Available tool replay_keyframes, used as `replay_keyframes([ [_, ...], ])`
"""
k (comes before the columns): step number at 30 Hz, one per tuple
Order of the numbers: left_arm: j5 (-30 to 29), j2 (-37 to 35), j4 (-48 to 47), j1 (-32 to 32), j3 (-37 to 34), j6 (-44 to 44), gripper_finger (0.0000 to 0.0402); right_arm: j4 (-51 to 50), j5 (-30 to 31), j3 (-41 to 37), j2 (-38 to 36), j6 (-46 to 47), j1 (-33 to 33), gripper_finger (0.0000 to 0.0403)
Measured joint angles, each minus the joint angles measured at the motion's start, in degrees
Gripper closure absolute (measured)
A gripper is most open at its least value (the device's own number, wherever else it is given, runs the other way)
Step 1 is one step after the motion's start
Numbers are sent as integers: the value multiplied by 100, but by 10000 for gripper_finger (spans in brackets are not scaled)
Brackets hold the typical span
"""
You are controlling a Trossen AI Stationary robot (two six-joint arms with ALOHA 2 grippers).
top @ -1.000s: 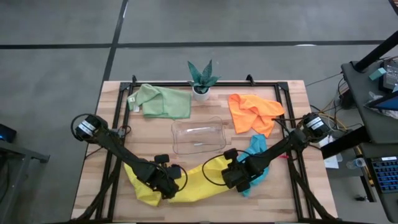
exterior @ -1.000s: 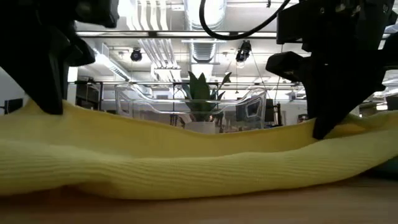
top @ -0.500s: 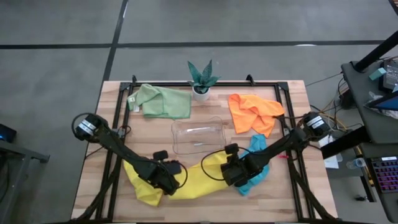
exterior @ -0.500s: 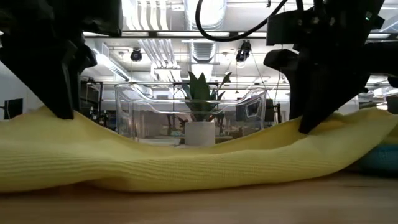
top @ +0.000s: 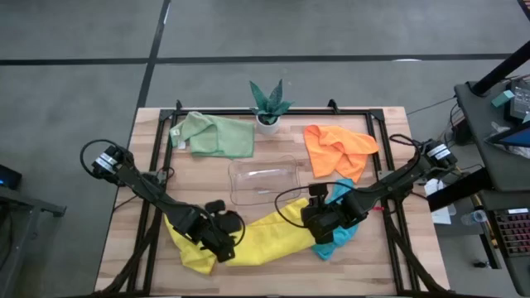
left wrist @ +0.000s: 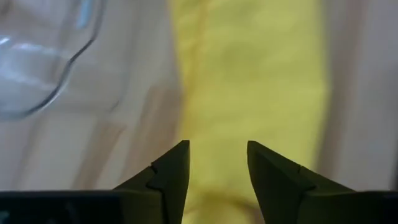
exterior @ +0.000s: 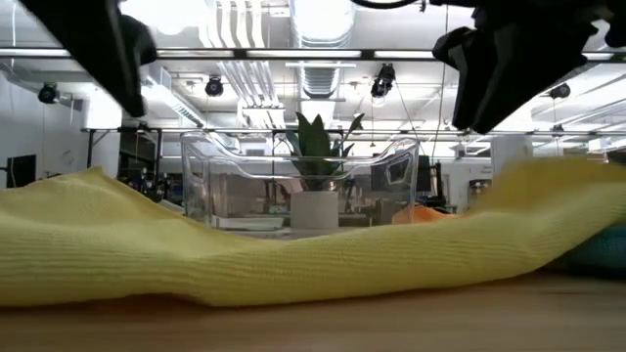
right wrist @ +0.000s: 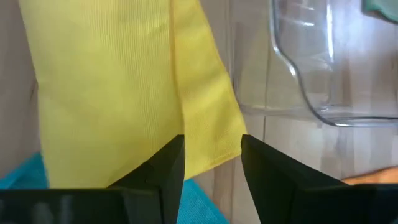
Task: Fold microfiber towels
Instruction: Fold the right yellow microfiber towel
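Observation:
A yellow towel [top: 257,240] lies as a long strip along the table's near side, and its right end rests on the teal towel [top: 334,245]. In the right wrist view, one yellow layer [right wrist: 124,81] overlaps another. My left gripper [left wrist: 217,158] hangs open above the strip's left part, touching nothing. My right gripper [right wrist: 211,152] hangs open above its right end, also clear. The low view shows the yellow towel [exterior: 293,264] slack on the wood with both arms above it. A pale green towel [top: 214,135] and an orange towel [top: 338,149] lie at the back.
A clear plastic tray [top: 265,180] stands in the middle of the table, just beyond the yellow strip. A small potted plant [top: 268,106] stands at the far edge. A black frame [top: 151,207] runs along the table's sides. Bare wood shows at the near edge.
Both grippers have opened, let go of the yellow towel and risen clear of it. The right one has also drawn back toward the far right and rolled a little. The towel's two raised ends have sunk, and it now lies slack on the table.

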Motion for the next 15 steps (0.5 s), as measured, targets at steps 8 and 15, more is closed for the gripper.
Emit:
replay_keyframes([
  [8,87,667,2061,-62,-262,615,294,152,158,-231,-65,43,8,255],
  [15,146,1419,2005,-37,-273,466,345,298,144,-677,-201,351,225,275],
])
